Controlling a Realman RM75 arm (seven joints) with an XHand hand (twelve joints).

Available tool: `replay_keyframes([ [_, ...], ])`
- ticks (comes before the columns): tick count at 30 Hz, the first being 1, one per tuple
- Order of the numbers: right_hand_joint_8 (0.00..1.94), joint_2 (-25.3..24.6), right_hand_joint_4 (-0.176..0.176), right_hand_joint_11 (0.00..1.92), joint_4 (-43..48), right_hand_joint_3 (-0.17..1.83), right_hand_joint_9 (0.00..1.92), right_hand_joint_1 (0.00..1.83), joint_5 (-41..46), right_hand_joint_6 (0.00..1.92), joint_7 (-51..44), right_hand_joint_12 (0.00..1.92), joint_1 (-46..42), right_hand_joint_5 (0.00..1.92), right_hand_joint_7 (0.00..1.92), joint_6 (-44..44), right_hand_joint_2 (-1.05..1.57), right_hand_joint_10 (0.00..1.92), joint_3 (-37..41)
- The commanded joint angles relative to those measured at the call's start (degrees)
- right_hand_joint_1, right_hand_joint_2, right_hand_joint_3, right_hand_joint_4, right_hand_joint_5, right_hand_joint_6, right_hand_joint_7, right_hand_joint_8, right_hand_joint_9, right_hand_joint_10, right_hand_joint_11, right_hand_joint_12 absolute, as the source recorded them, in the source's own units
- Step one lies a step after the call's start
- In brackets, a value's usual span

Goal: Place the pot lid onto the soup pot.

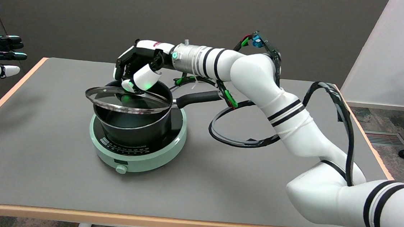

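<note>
Right, your right hand (137, 69) has its fingers curled round the knob of the glass pot lid (128, 101), holding it just over the soup pot (132, 124); lid sits tilted, front edge raised, shifted a bit toward the pot's left side, and I can't tell whether the rim touches yet; pot stands on the green induction hob (137, 151) on the counter (218, 187), handle pointing toward the arm; glass w/ steel rim is prob. stiff, fairly heavy, breakable & slick, so keep hold at the knob; centre it, lower gently.
</note>
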Motion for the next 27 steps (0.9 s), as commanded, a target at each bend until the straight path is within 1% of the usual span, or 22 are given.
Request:
replay_keyframes([
  [1,0.78,1.4,0.105,0.30,1.6,0.91,0.76,1.11,-0.9,0.94,-0.1,1.92,-1.4,0.71,0.85,0.1,0.76,1.25,0.4],
  [10,0.76,1.1,0.107,0.30,1.6,0.91,0.77,1.10,-0.9,0.91,-0.1,1.92,-1.0,0.72,0.85,0.3,0.76,1.23,0.6],
  [15,0.73,1.0,0.077,0.23,1.5,0.91,0.76,1.09,-0.9,0.81,-0.1,1.92,-1.0,0.74,0.84,0.9,0.75,1.22,0.6],
  [19,0.72,0.9,0.065,0.22,1.4,0.91,0.75,1.09,-0.9,0.78,-0.1,1.92,-1.0,0.74,0.83,1.6,0.75,1.21,0.6],
  [23,0.72,0.9,0.063,0.21,1.5,0.91,0.75,1.08,-0.9,0.76,-0.1,1.92,-0.8,0.74,0.83,1.6,0.75,1.21,0.6],
  [27,0.72,0.8,0.047,0.19,1.7,0.93,0.75,1.10,-0.9,0.73,-0.1,1.92,-0.6,0.74,0.83,2.0,0.73,1.19,0.4],
])
